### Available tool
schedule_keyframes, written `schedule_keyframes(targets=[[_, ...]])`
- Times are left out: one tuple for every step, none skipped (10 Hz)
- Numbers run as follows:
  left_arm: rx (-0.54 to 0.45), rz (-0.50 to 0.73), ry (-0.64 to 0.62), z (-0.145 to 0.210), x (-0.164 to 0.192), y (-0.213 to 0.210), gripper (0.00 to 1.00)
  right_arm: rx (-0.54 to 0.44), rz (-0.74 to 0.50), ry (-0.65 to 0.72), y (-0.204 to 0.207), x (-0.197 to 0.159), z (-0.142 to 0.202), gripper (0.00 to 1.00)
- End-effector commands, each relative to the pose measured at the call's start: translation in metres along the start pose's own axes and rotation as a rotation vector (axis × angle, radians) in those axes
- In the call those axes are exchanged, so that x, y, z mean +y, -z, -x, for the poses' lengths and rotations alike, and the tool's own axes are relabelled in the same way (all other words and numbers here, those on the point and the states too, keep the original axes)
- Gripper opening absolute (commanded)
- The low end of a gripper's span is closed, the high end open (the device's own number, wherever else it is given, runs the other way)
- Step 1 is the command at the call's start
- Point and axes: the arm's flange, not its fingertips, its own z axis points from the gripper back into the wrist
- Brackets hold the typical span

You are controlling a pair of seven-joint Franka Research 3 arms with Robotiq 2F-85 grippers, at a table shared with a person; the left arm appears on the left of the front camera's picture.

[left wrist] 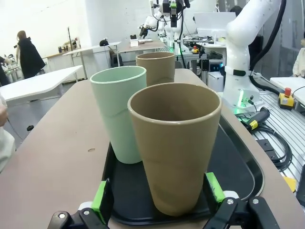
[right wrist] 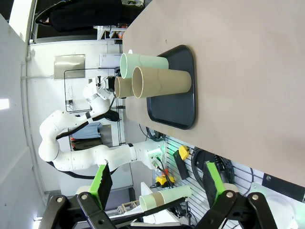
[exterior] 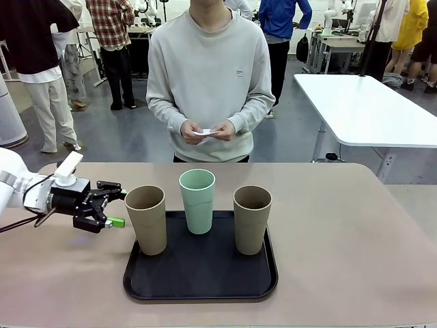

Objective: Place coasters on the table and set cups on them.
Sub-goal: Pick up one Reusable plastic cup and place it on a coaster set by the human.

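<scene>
Three cups stand on a black tray (exterior: 200, 277): a tan cup (exterior: 146, 219) at left, a mint green cup (exterior: 197, 200) in the middle at the back, and a tan cup (exterior: 252, 219) at right. My left gripper (exterior: 119, 208) is open, level with the left tan cup and just left of it. In the left wrist view that tan cup (left wrist: 174, 143) stands close ahead of the open left gripper (left wrist: 158, 193), its green pads (left wrist: 101, 195) flanking the cup's base. My right gripper (right wrist: 157, 181) is open and empty, far from the tray (right wrist: 174, 114). The person holds thin white coasters (exterior: 205, 132) in both hands.
The beige table (exterior: 341, 232) has free room left and right of the tray. The person stands at its far edge. A white table (exterior: 369, 102) stands at the back right. Other people stand farther off.
</scene>
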Motion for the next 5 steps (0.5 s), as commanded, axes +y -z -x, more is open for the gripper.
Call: schedule_keyframes(targets=[[0.024,0.002,-0.009,0.001,0.003,0.017,1.00,0.002,-0.013,-0.005,0.001,0.000,-0.001,1.00],[0.050,0.017,-0.017,0.003,0.001,0.021,1.00,0.002,-0.013,-0.005,0.001,0.000,-0.001,1.00],[0.071,0.026,-0.022,0.004,0.000,0.024,1.00,0.002,-0.013,-0.005,0.001,0.000,-0.001,1.00],[0.078,0.030,-0.021,0.005,-0.002,0.026,1.00,0.002,-0.013,-0.005,0.001,0.000,-0.001,1.00],[0.082,0.035,-0.022,0.006,-0.001,0.029,1.00,0.002,-0.013,-0.005,0.001,0.000,-0.001,1.00]])
